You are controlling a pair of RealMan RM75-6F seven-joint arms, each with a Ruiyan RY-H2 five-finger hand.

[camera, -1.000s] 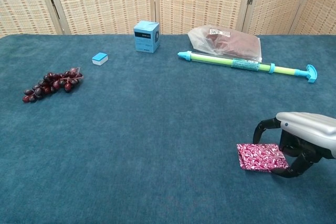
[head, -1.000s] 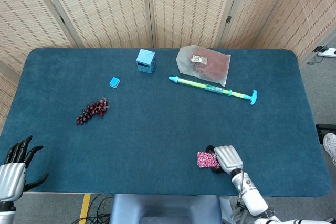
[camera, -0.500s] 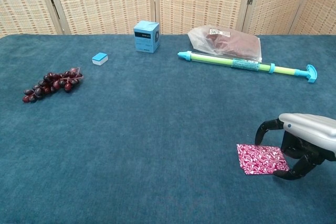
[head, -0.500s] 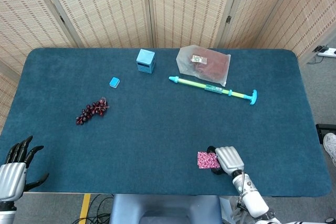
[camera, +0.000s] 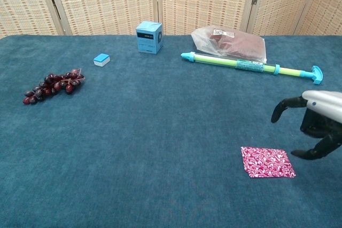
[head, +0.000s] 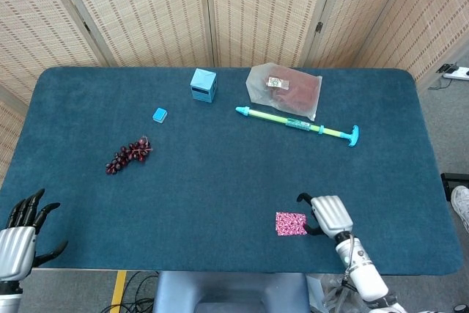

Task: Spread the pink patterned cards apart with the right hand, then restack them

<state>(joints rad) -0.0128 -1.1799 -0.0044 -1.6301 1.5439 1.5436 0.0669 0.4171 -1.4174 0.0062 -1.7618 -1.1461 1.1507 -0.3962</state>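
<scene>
Pink patterned cards (camera: pixel 267 162) stacked on table, right hand (camera: pixel 316 126) beside them, fingers apart, empty

Worktop (head: pixel 220 181): lying under a dark teal cloth, carrying everything.
Pink patterned cards (head: pixel 291 223): sitting as one flat stack near the front edge.
Grapes (head: pixel 127 155): lying toward the left.
Small blue block (head: pixel 160 115): resting behind the grapes.
Blue box (head: pixel 204 84): standing upright at the back.
Plastic bag (head: pixel 284 89): lying beside the box.
Green-and-blue pump rod (head: pixel 297 124): stretching just before the bag.
</scene>
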